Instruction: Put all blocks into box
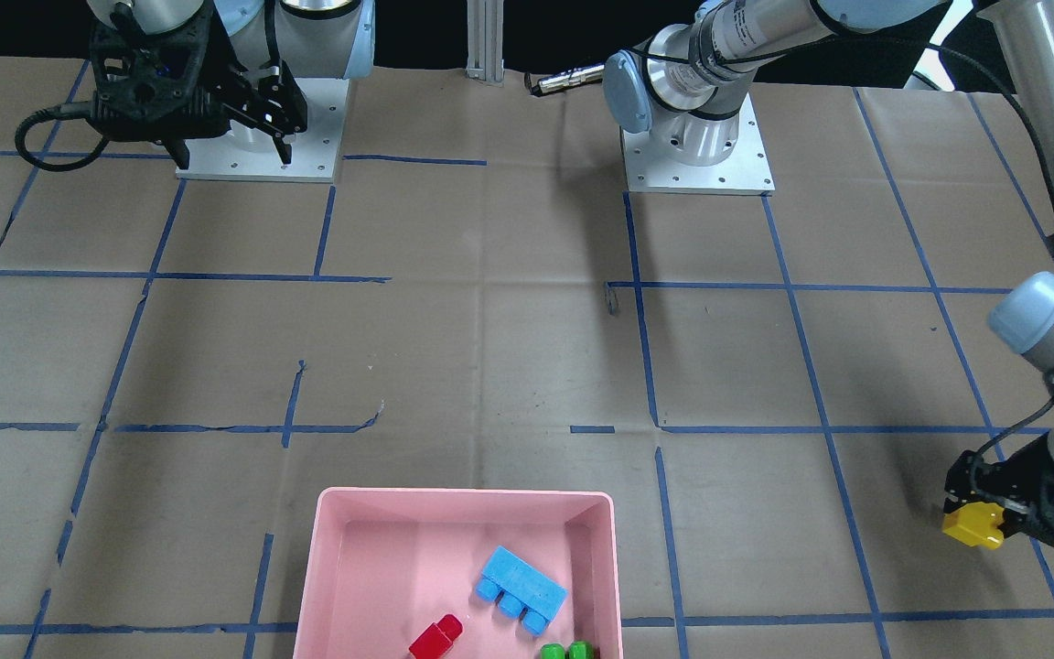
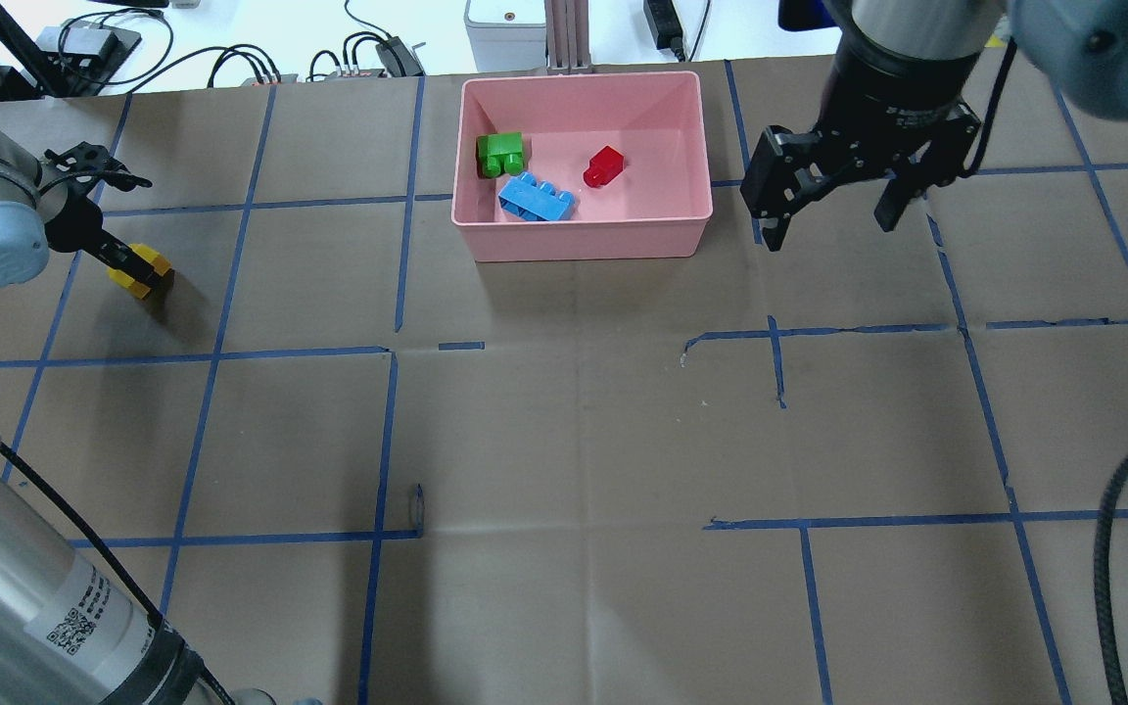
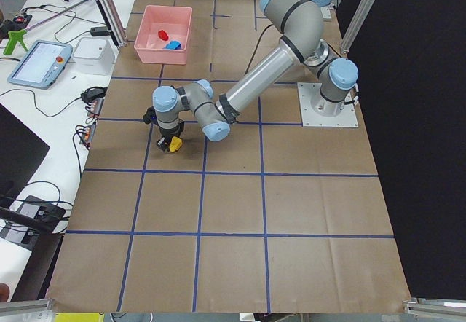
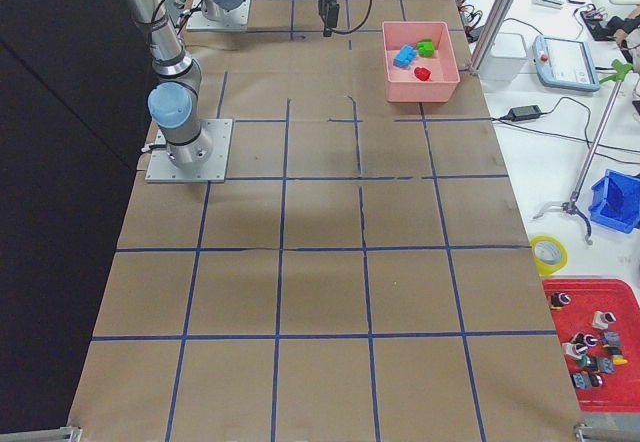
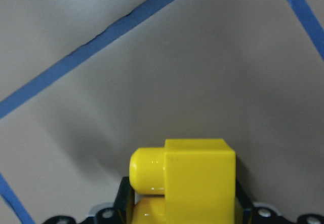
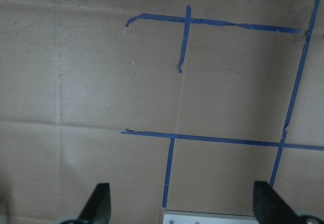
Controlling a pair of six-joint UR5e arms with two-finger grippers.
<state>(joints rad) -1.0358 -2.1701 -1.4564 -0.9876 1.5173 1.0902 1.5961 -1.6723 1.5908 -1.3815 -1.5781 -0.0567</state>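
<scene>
**Left hand clamped on the yellow block; three blocks lie in the box**

Your left hand (image 2: 128, 262) is closed on the yellow block (image 2: 143, 271). In the wrist view the block fills the space between the jaws, with two studs pointing sideways. The block hangs low over the bench (image 2: 564, 441) and throws a shadow on the brown paper. It is just clear of the surface. It sits at the robot's left end of the bench, beside a blue tape line (image 2: 231, 284) and well apart from the box (image 2: 584, 247).

Your right hand (image 2: 827, 231) hangs above the bench, apart from the box. Its fingers (image 6: 99, 206) are spread wide, and only paper, tape and the edge of a metal plate show between them.

The pink box stands at the far edge of the bench from the robot, about mid-way along it. Inside it, in the overhead view, the green block (image 2: 501, 154) lies against the left wall. The light-blue block (image 2: 535, 199) lies just beside it, nearer the robot. The red block (image 2: 604, 165) lies to their right, apart from both.
</scene>
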